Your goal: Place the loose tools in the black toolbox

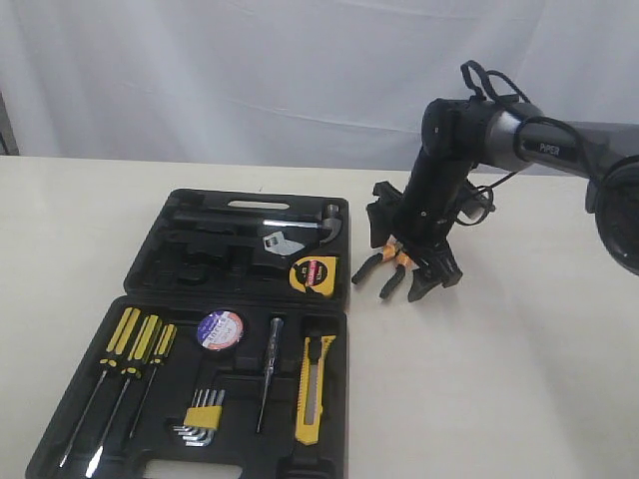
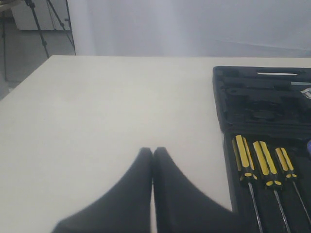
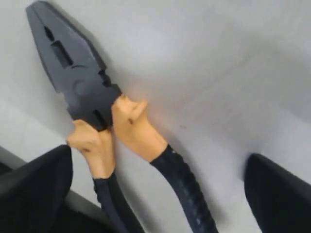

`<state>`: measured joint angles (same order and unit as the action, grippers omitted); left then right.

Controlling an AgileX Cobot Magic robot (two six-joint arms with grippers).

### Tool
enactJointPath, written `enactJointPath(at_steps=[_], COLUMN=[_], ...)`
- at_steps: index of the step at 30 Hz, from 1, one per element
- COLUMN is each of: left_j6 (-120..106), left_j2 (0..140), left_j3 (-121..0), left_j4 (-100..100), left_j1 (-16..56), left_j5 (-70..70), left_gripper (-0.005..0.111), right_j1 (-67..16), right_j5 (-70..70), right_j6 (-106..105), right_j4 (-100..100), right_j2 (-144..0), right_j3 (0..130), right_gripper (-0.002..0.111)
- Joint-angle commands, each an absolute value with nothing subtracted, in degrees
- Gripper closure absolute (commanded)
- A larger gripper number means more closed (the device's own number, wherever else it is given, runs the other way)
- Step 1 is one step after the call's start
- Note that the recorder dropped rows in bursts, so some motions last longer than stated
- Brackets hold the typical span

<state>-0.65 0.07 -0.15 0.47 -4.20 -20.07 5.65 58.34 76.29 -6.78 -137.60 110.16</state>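
My right gripper [image 3: 158, 158] stands wide open, holding nothing, its fingers straddling the pliers [image 3: 87, 92]. The pliers lie on the bench [image 1: 499, 379] nearer one finger; whether that finger touches a handle I cannot tell. They sit just beside the right edge of the black toolbox [image 1: 160, 239], outside it. The handle ends are cut off in my wrist view, and my arm hides much of the pliers from outside. My left gripper [image 2: 152, 151] is closed on nothing, fingers touching, over bare bench beside the toolbox.
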Motion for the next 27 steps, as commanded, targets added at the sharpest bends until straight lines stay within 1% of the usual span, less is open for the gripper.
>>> enactJointPath(at_steps=[1,10,18,20,26,27], left_j6=[-0.4,-0.4,-0.4,-0.4,-0.4,-0.4], left_j2=[0.0,0.0,0.0,0.0,0.0,0.0], left_j3=[0.0,0.0,0.0,0.0,0.0,0.0], left_j4=[0.0,0.0,0.0,0.0,0.0,0.0], left_j1=[-3.9,-3.9,-3.9,-3.9,-3.9,-3.9], left_j5=[-19.6,-19.6,-19.6,-19.6,-19.6,-19.6], left_gripper=[0.107,0.107,0.107,0.107,0.107,0.107], right_j1=[6.5,5.9,5.9,5.9,5.9,5.9], right_j5=[55.8,56.6,64.3,65.3,64.9,64.9], right_j6=[75.4,75.1,76.2,76.2,77.0,77.0], right_j4=[-6.3,-9.7,-9.1,-8.9,-8.4,-8.3], right_j2=[-139.0,-141.5,-142.4,-142.4,-142.4,-142.4], right_j3=[109.9,112.7,113.3,113.3,113.3,113.3], right_gripper=[0.019,0.019,0.019,0.027,0.071,0.075])
